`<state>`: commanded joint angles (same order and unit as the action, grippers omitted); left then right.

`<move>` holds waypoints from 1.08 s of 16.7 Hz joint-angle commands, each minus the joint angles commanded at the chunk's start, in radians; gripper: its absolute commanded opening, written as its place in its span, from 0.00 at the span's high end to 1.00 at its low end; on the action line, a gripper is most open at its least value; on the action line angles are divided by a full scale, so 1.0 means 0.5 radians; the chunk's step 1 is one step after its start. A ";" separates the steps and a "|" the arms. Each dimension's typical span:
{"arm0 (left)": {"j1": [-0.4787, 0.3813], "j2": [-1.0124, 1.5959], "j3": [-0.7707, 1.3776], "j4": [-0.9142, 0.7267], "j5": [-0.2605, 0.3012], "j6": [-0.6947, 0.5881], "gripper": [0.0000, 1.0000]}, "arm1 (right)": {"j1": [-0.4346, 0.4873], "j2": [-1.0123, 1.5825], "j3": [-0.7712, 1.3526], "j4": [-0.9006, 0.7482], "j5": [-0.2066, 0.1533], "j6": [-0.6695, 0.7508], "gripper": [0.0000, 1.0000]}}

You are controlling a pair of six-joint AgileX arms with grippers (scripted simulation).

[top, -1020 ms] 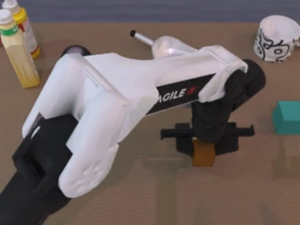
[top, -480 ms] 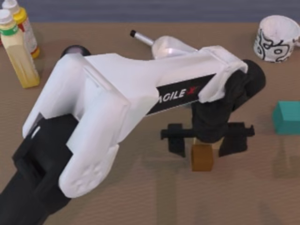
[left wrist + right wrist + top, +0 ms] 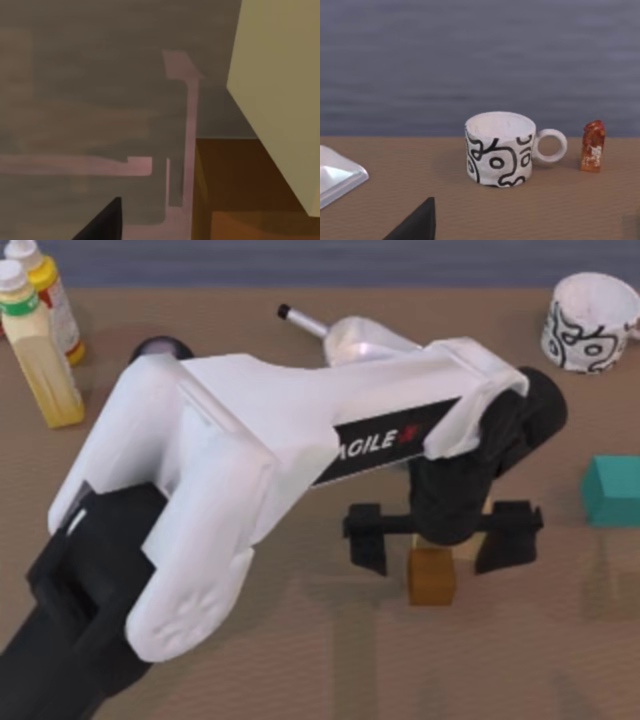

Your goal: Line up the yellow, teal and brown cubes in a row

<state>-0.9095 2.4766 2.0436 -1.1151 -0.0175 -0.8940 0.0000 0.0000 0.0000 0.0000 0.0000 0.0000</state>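
The biggest worry is a bump: the left gripper [image 3: 436,538] hangs right over the brown cube [image 3: 431,576], with one black finger on each side of it, so if the arm slides sideways before it goes up, a finger could knock the little cube out of line. The brown cube sits on the table between the two fingers, and it looks like it touches neither of them. The yellow cube [image 3: 468,543] sits just behind it, mostly hidden under the gripper, and the left wrist view shows the two pressed close, so a knock could shove both cubes. The jaws stand wide apart and hold nothing. The teal cube [image 3: 611,491] is well off to the side, outside the jaws, near the right edge of the table, and not in the row yet. The right gripper shows only as a dark tip in its own view, facing a white mug [image 3: 500,148], and I cannot tell how its jaws stand.
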 joint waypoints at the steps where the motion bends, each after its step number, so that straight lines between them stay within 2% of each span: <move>1: -0.001 0.000 0.007 -0.007 0.000 0.001 0.00 | 0.000 0.000 0.000 0.000 0.000 0.000 0.00; 9: 0.029 -0.066 0.412 -0.483 -0.001 -0.010 0.00 | 0.000 0.000 0.000 0.000 0.000 0.000 0.00; 15: 0.029 -0.084 0.404 -0.481 -0.002 -0.007 0.00 | 0.000 0.017 0.017 -0.012 0.001 0.001 0.00; 18: 0.117 -0.264 0.229 -0.373 -0.010 0.020 0.00 | 0.005 0.177 0.172 -0.118 0.002 0.010 0.00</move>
<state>-0.8512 2.3446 2.1581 -1.3018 -0.0226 -0.8839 0.0025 0.0884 0.0860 -0.0592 0.0010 0.0049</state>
